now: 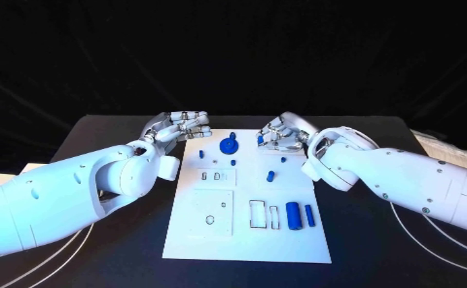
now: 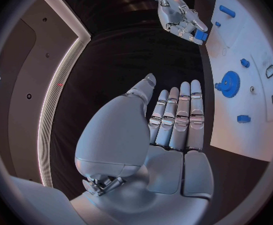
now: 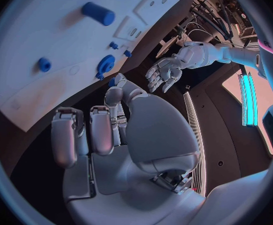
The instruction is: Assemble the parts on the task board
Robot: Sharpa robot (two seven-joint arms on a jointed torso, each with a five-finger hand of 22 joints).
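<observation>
Blue small part (image 2: 201,35) is pinched by the silver right hand (image 1: 279,136) over the white task board (image 1: 200,234), likely for inserting; the left hand (image 1: 183,127) waits empty, fingers apart.

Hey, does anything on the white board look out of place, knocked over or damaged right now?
Nothing stands out. The task board lies flat and square on the table, with the blue gear, the cylinders and the small pegs lying on it. The right robot hand pinches a small blue part; the left robot hand holds nothing.
</observation>
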